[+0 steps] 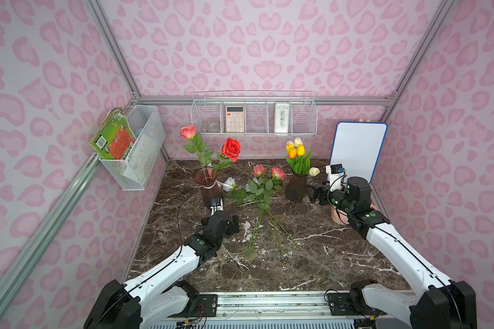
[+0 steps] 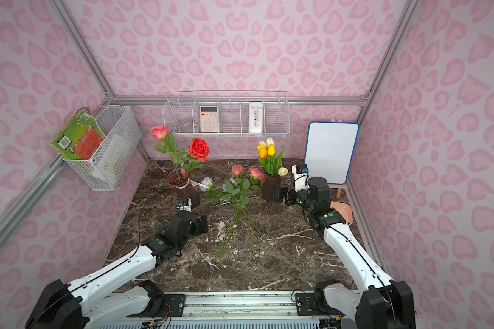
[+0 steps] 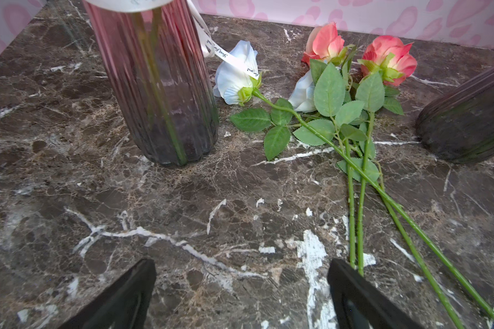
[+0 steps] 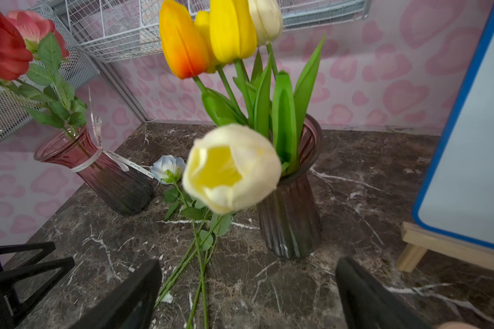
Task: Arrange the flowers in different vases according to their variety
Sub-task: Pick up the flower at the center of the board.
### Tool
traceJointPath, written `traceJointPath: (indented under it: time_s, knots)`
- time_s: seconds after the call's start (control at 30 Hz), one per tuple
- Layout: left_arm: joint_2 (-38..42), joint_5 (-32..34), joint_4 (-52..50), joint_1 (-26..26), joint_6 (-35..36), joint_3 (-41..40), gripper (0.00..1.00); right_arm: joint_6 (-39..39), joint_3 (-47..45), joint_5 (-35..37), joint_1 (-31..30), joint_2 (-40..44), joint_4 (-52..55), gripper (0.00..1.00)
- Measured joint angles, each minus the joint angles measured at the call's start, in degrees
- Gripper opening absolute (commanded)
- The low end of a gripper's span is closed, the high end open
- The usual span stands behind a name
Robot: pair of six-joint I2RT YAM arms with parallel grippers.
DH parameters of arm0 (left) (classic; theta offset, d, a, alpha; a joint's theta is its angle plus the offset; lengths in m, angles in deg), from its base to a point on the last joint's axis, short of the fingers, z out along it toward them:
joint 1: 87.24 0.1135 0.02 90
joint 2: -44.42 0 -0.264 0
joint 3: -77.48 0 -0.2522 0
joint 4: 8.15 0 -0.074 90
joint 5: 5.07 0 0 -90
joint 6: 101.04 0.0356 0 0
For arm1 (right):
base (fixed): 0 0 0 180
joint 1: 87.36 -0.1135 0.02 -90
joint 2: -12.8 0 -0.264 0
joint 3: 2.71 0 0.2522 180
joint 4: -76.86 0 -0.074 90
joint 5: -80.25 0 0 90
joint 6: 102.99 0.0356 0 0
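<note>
The vase with a white neck band (image 1: 207, 185) holds a pink and a red rose (image 1: 231, 148). Further right, the plain dark vase (image 1: 295, 188) holds yellow, orange and cream tulips (image 1: 295, 149). One cream tulip (image 4: 231, 168) droops over its rim. Two pink roses (image 1: 268, 171) and pale blue-white roses (image 3: 236, 75) lie loose on the marble between the vases. My left gripper (image 3: 241, 273) hovers open over bare marble, in front of the banded vase (image 3: 154, 85), with the stems (image 3: 357, 228) beside one finger. My right gripper (image 1: 314, 195) is open and empty, just right of the tulip vase (image 4: 290, 205).
A blue-framed whiteboard (image 1: 357, 151) stands on an easel at the back right. A peach tray (image 1: 338, 216) sits behind the right arm. Wire baskets hang on the back wall (image 1: 254, 116) and the left wall (image 1: 134, 148).
</note>
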Motion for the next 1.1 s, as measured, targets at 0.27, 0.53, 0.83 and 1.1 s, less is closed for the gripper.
traceJointPath:
  time_s: [0.27,0.53,0.83,1.1]
  knots:
    - [-3.0,-2.4,0.8,0.0,0.0,1.0,0.99,1.7,-5.7,-0.2,-8.2,3.2,5.0,0.87]
    - [-3.1,-3.2,1.6,0.0,0.0,0.9,0.99,1.1,-5.5,5.6,-19.6,-3.3,9.6,0.70]
    - [-1.9,-3.2,1.7,0.0,-0.2,0.8,0.98,-1.4,2.1,10.5,-22.2,-17.2,16.4,0.54]
    - [-1.2,-3.2,1.6,0.0,-0.2,0.8,0.99,-3.8,6.2,11.7,-23.9,-25.5,18.5,0.52]
